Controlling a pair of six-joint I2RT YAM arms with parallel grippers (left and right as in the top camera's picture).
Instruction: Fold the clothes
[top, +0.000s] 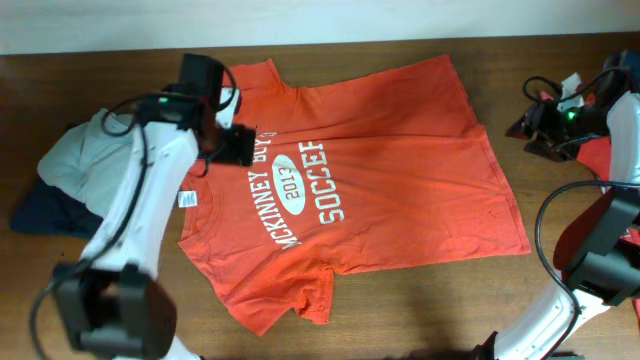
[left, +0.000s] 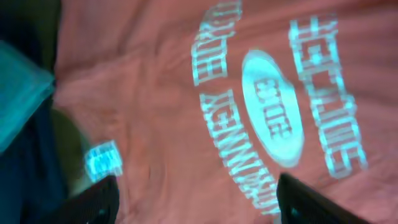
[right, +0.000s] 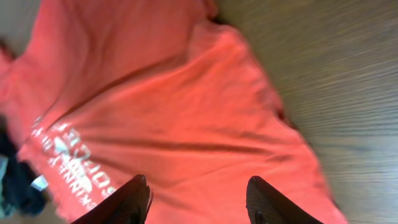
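Orange-red T-shirt (top: 400, 170) lies flat mid-bench (top: 420, 320), print up. Grey/navy clothes pile (top: 60, 170) sits at its left, by the collar. Left fingers (left: 93, 202) apart over collar area, empty. Right fingers (right: 134, 199) apart near shirt's right edge, empty.

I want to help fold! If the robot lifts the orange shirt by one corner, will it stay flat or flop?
Probably flop: the orange shirt lies soft and creased. It looks thin, so likely light. Pushed, it would probably bunch up on the wooden table rather than slide.
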